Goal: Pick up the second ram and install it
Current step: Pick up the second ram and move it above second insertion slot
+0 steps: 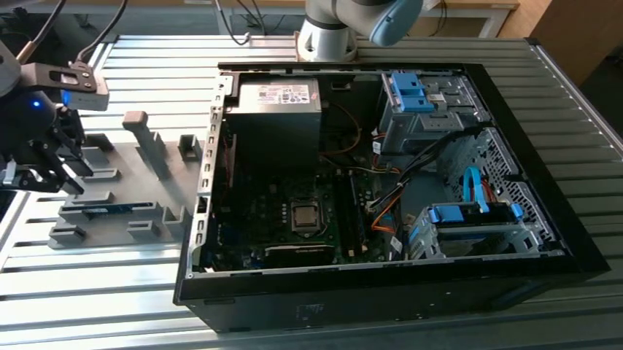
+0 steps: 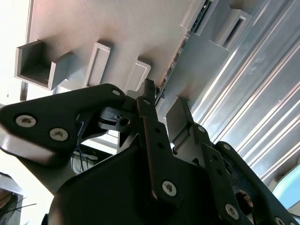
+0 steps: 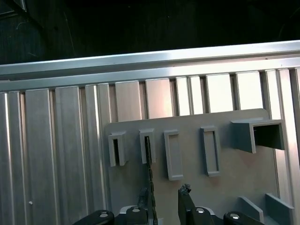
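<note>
Left side of the exterior view: the gripper [image 1: 41,173], hanging low over a grey holder plate [image 1: 131,182]. Fingers [image 3: 186,202] spread apart, not squeezing anything (a clear gap between them in both wrist views).

Standing on its thin edge in the holder plate: the second ram [image 1: 103,210], a long, skinny blue-green stick. Stuck in a slot of the plate, below the gripper. In the first wrist view, looks like a thin dark line running from a little grey slot block [image 3: 147,146] down into the gap between the two fingers. Sits closer to one finger than the other. Touching it or not? Cannot tell.

More grey blocks on the same plate, and one tall grey post [image 1: 146,142] poking up.

Just beside the plate, toward the exterior view's right: a big black PC case [image 1: 389,299], lying open. Inside, a dark motherboard [image 1: 292,211], a silver power box [image 1: 277,98] and blue drive holders [image 1: 413,91].

Under it all, a table of shiny metal slats [image 1: 98,292].
</note>
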`<action>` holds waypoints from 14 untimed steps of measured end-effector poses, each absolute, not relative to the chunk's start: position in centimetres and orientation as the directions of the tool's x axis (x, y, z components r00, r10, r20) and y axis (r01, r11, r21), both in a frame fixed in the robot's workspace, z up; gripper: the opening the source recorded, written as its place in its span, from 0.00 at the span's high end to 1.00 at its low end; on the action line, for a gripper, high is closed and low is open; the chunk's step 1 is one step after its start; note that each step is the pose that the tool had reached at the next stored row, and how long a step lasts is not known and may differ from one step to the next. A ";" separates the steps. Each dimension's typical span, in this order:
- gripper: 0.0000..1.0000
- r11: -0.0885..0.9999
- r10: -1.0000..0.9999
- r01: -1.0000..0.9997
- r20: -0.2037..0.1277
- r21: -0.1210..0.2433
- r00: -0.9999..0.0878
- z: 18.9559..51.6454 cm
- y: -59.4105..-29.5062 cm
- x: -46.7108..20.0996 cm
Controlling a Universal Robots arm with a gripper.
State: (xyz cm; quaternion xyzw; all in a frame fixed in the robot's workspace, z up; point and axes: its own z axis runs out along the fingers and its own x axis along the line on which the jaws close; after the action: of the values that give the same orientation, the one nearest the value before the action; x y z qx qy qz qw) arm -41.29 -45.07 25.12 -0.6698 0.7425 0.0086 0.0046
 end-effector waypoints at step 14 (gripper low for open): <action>0.62 0.103 -0.995 -0.995 -0.019 -0.001 -0.103 22.9 -45.7 -41.3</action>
State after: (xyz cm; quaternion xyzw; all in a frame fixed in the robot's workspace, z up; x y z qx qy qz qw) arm -41.30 -45.66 22.91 -0.6698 0.7425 0.0061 0.0073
